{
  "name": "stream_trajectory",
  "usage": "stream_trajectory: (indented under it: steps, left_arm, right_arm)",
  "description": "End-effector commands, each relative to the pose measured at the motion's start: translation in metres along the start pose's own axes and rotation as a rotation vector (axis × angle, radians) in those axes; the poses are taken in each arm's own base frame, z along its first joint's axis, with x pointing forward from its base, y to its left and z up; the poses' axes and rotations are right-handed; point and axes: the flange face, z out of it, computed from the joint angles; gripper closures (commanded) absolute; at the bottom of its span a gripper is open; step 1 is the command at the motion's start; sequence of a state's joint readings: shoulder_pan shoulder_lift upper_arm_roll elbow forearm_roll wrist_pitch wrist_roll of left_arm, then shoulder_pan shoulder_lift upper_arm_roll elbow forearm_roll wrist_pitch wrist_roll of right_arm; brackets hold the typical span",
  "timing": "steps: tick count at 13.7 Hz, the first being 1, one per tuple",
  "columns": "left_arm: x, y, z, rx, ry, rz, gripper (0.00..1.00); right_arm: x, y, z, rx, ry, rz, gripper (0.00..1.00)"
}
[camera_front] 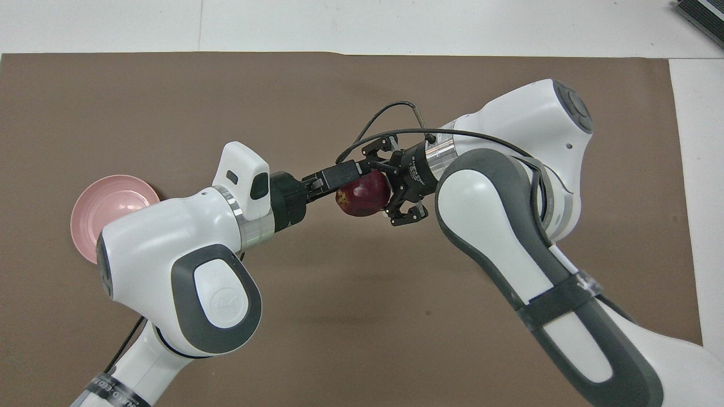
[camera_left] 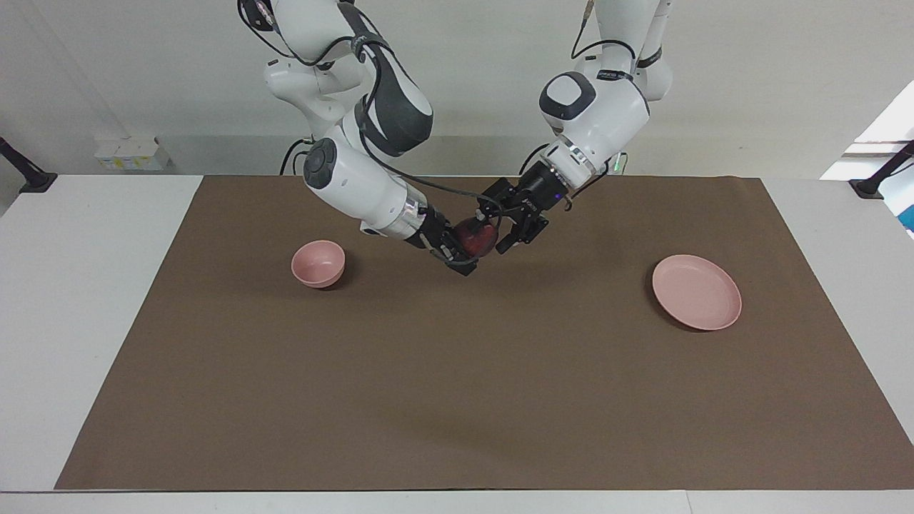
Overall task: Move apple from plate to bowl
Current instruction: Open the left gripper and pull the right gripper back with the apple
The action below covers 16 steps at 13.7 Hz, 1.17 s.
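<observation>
The dark red apple (camera_left: 477, 239) (camera_front: 363, 193) is held in the air over the middle of the brown mat, between both grippers. My right gripper is shut on it. My left gripper faces it with its fingers spread around the apple's other end. The pale pink plate (camera_left: 696, 293) (camera_front: 99, 209) lies bare toward the left arm's end, partly under the left arm in the overhead view. The small pink bowl (camera_left: 318, 263) stands toward the right arm's end; the right arm hides it in the overhead view.
A brown mat (camera_left: 457, 400) covers most of the white table. Small white boxes (camera_left: 132, 152) sit at the table's edge nearest the robots, at the right arm's end.
</observation>
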State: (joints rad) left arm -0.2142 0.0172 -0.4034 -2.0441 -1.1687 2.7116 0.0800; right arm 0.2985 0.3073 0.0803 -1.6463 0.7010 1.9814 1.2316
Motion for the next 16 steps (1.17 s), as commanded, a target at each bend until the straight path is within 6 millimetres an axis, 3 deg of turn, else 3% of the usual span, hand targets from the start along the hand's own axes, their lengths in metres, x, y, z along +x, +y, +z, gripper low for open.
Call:
stream_trajectory:
  steps: [1,6,9,13,16]
  left_arm:
    - [0.006,-0.003,0.001,0.004,0.006,0.012,0.0]
    - [0.016,-0.02,-0.004,0.046,-0.004,0.033,0.0]
    - [0.044,-0.045,-0.019,0.155,-0.088,0.14,0.0]
    - [0.092,-0.081,-0.052,0.449,-0.278,0.38,0.0]
    - [0.124,-0.083,-0.094,0.644,-0.333,0.491,0.0]
  right_arm:
    - [0.013,0.003,-0.024,-0.01,-0.028,-0.035,1.0]
    - [0.029,0.003,-0.086,-0.032,0.088,-0.176,1.0]
    - [0.046,0.01,-0.113,-0.078,0.176,-0.317,1.0]
    - [0.075,0.031,-0.125,-0.211,0.327,-0.544,1.0]
    - [0.107,0.067,-0.124,-0.294,0.361,-0.656,1.0]
